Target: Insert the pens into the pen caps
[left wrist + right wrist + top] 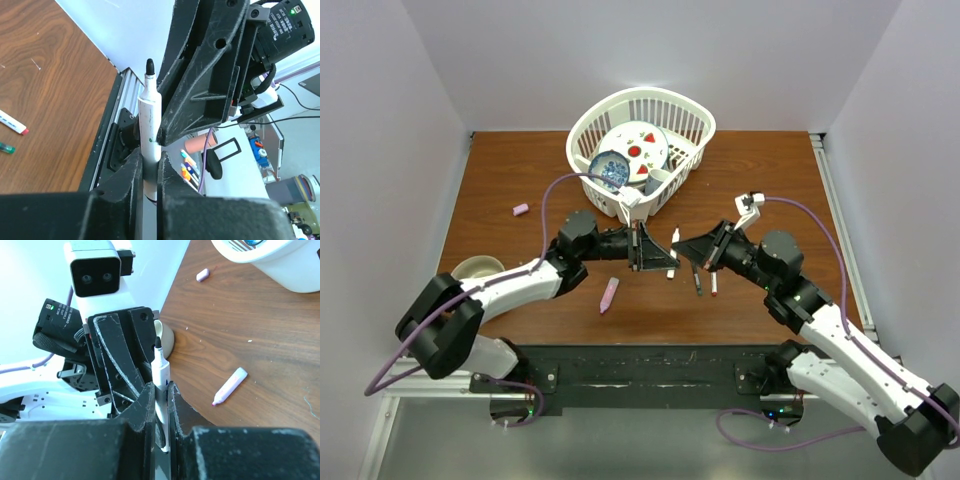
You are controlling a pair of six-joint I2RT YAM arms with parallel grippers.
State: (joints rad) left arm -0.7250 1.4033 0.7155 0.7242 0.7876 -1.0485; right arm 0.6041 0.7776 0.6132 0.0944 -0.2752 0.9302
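A white-barrelled pen (674,243) with a bare black tip hangs above the table between both arms. My left gripper (660,252) is shut on its barrel (149,115), the tip pointing away from the fingers. My right gripper (692,250) is shut on the same pen (161,367) from the other side, and its black fingers (200,95) press against the barrel just above my left ones. A stubby pink marker (609,294) lies uncapped on the wood. A pale pink cap (520,210) sits far left. A thin dark pen (696,282) and a white pen with a red end (714,285) lie below the right gripper.
A white plastic basket (692,122) holding plates and a cup stands at the back centre. A small pale bowl (477,268) sits near the left arm's elbow. The table's metal rail (835,225) runs along the right edge.
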